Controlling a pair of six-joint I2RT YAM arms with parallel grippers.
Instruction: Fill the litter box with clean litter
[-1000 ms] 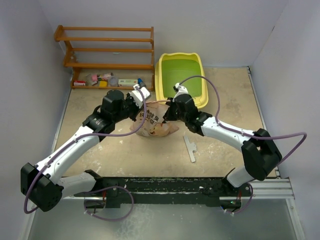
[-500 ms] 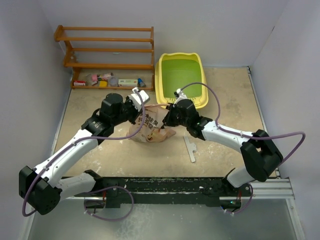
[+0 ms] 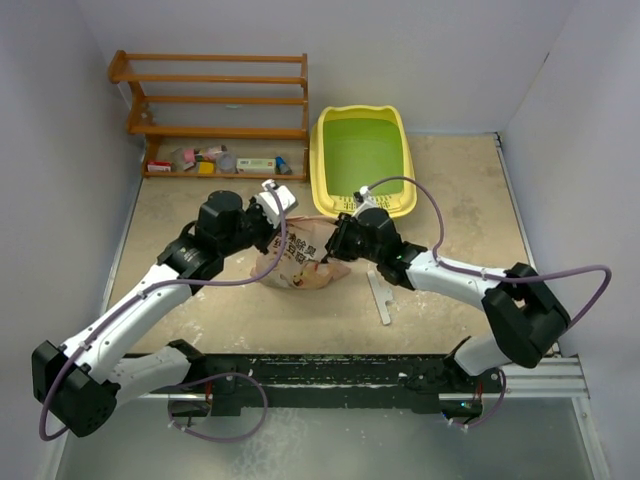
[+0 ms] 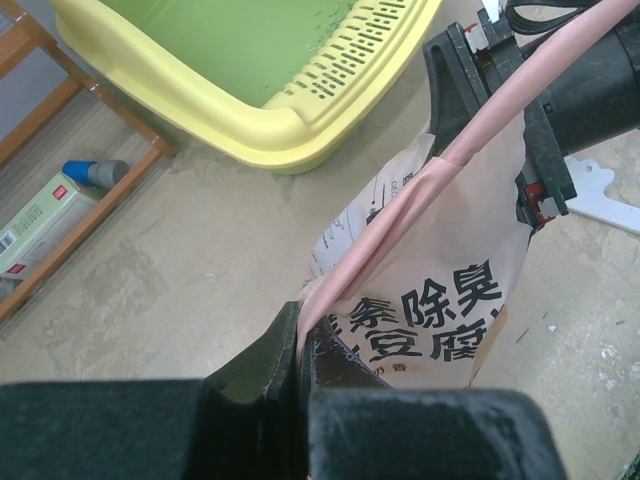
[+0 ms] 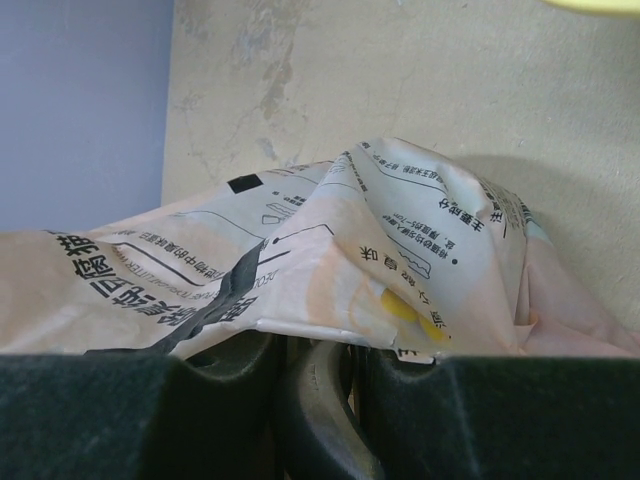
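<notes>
The yellow litter box (image 3: 322, 168) with its green basin stands at the back centre; its slotted lip also shows in the left wrist view (image 4: 250, 110). Only a few green litter granules show; the basin looks nearly bare. A crinkled pink-tan printed bag (image 3: 300, 255) sits in front of the box between both arms. My left gripper (image 3: 270, 218) is shut on the bag's top edge (image 4: 400, 210). My right gripper (image 3: 332, 243) is shut on the bag's other side (image 5: 330, 260).
A wooden shelf rack (image 3: 215, 100) with small items stands at the back left. A grey-white scoop (image 3: 381, 295) lies on the table right of the bag. Walls close in on left, back and right.
Both grippers and the bag have shifted slightly nearer and lower; the bag has settled and slumped toward the table.
</notes>
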